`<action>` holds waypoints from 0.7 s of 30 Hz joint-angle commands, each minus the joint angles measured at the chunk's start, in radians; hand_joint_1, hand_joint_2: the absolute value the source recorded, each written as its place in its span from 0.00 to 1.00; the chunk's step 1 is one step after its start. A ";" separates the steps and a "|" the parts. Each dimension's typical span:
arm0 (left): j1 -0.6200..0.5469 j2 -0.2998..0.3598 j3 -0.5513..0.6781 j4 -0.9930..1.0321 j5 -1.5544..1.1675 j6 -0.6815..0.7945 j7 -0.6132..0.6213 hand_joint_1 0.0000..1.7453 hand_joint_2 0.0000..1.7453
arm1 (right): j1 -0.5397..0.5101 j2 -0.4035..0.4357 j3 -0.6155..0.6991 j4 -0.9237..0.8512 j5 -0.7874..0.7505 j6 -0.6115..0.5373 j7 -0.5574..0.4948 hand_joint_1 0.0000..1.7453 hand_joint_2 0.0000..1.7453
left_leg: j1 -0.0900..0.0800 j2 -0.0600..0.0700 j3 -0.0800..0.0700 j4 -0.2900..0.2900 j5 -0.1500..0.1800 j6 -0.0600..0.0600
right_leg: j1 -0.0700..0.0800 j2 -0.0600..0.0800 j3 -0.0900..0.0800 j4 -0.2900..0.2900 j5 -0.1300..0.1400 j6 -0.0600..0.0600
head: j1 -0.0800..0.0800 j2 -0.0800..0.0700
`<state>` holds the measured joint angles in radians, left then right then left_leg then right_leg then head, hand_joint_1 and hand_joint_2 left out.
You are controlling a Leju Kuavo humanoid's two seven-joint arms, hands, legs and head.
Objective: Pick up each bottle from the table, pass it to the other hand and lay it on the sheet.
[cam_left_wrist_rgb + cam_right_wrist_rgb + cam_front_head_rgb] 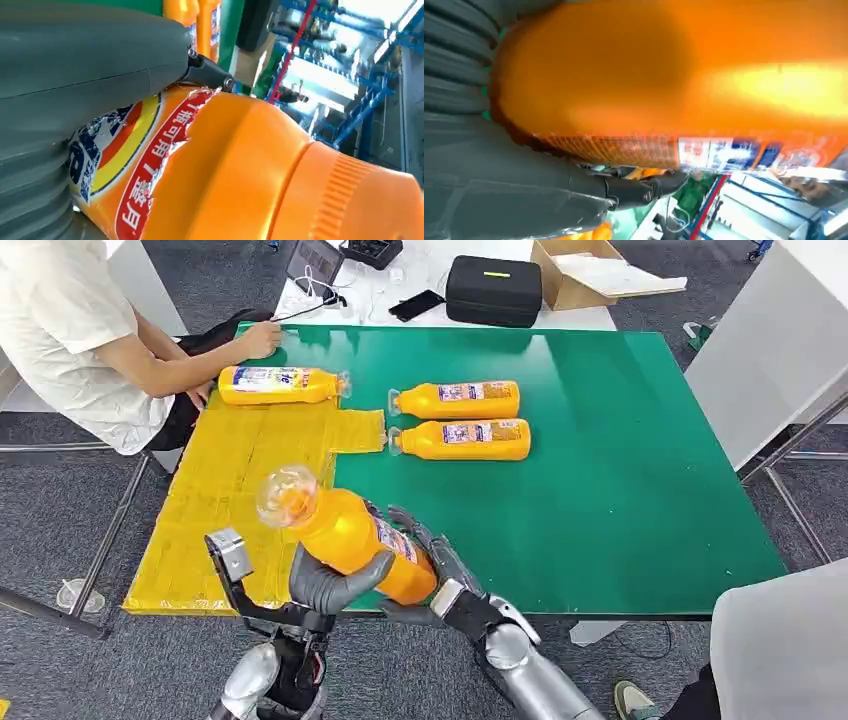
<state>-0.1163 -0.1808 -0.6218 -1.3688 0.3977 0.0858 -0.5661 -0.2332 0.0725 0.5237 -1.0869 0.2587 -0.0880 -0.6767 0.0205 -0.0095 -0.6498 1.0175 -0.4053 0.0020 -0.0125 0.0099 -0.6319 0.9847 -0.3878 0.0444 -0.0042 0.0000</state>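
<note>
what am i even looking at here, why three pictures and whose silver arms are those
The arms belong to a humanoid robot. The wide picture is from its head, looking down at a green table. The other two come from cameras at its wrists, very close up. Both the left hand and the right hand are on one orange bottle, mid hand-over. Two more bottles lie on the green, and another bottle lies on the yellow sheet. A person sits nearby.

Orange bottle (352, 540) held tilted w/ clear cap up; one bottle (280, 385) on yellow sheet (235, 490); two bottles (460, 420) on green table.
</note>
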 commanded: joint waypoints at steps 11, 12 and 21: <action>0.052 0.049 0.066 -0.156 -0.193 0.316 -0.004 0.96 1.00 | 0.181 0.269 -0.683 -0.570 -0.040 -0.610 -0.021 0.00 0.00 | -0.001 -0.003 0.001 0.000 -0.001 0.001 | -0.001 -0.004 0.002 0.000 -0.002 -0.001 | 0.001 0.000; 0.045 0.056 0.056 -0.147 -0.274 0.371 -0.021 0.96 1.00 | 0.184 0.269 -0.684 -0.575 -0.029 -0.610 -0.021 0.00 0.00 | -0.001 -0.001 0.003 0.000 -0.002 0.001 | -0.001 -0.002 0.003 0.001 -0.003 -0.002 | 0.000 0.000; -0.016 0.095 0.039 0.007 -0.619 0.568 0.038 0.89 1.00 | 0.175 0.262 -0.674 -0.568 -0.036 -0.610 -0.021 0.00 0.00 | -0.001 -0.001 0.006 -0.002 -0.001 0.001 | -0.001 -0.003 0.005 0.000 -0.002 -0.002 | 0.000 0.000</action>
<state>-0.0789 -0.1381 -0.5806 -1.4698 -0.2015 0.6424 -0.5417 -0.0496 0.3193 -0.0954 -1.6480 0.2304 -0.6985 -0.7004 0.0204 -0.0099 -0.6496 1.0174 -0.4055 0.0017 -0.0126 0.0089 -0.6326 0.9847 -0.3880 0.0439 -0.0042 0.0000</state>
